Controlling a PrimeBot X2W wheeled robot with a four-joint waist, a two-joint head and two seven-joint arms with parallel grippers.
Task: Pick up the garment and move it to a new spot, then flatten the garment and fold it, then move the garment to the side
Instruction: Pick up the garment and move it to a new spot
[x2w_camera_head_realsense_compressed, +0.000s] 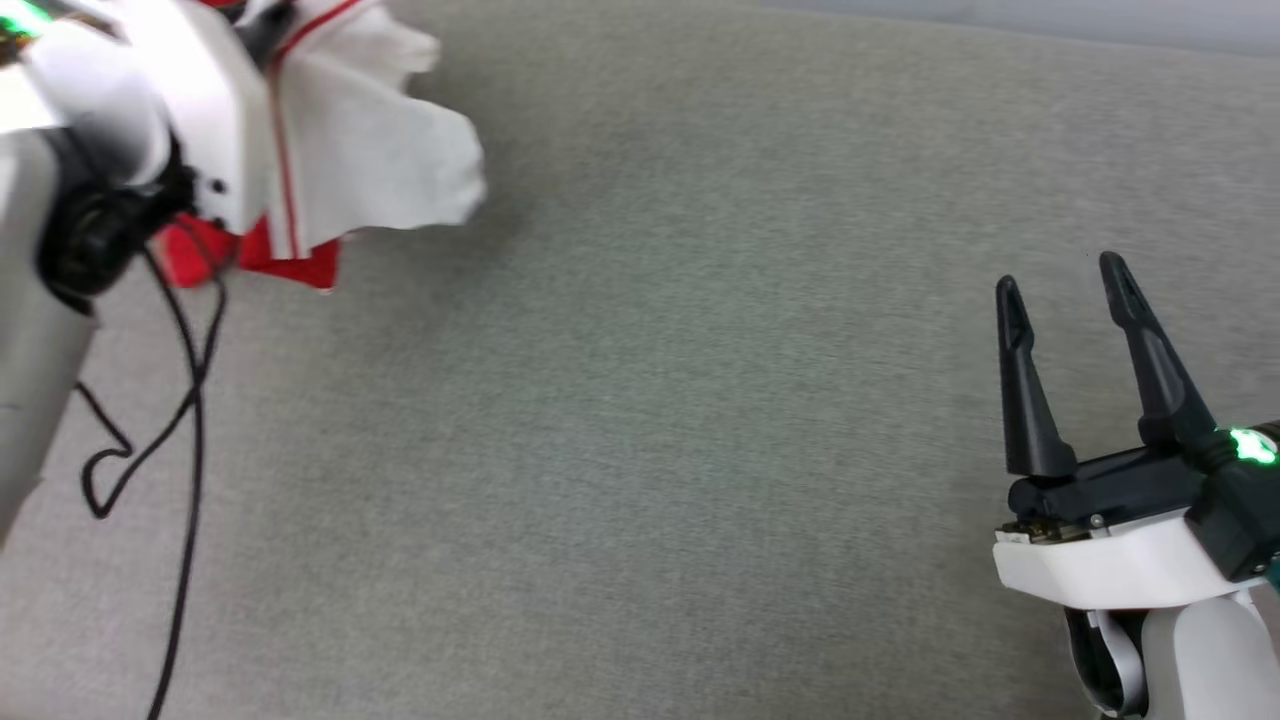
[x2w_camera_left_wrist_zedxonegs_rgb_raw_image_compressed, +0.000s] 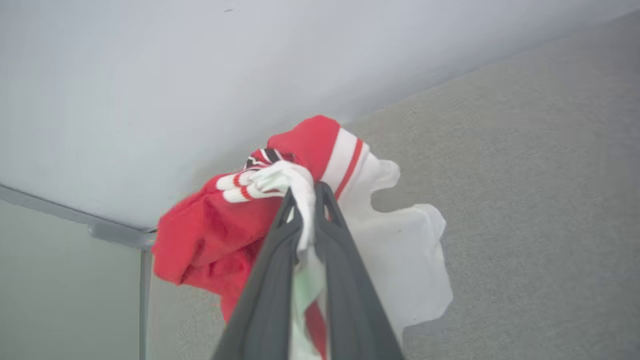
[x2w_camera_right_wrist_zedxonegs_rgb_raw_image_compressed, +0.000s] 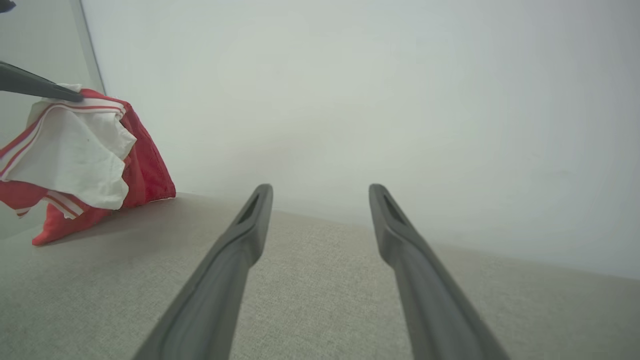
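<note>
The left gripper pinches only a bunched fold of the red jersey — it may slip free mid-carry — while the right gripper gapes empty.

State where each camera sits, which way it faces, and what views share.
Head: above, facing down at the grey surface; left forearm and open right fingers show.
Left wrist: along the left fingers, shut on the garment, toward the wall.
Right wrist: along the right fingers, across the surface, toward the wall.
All share the garment.
</note>
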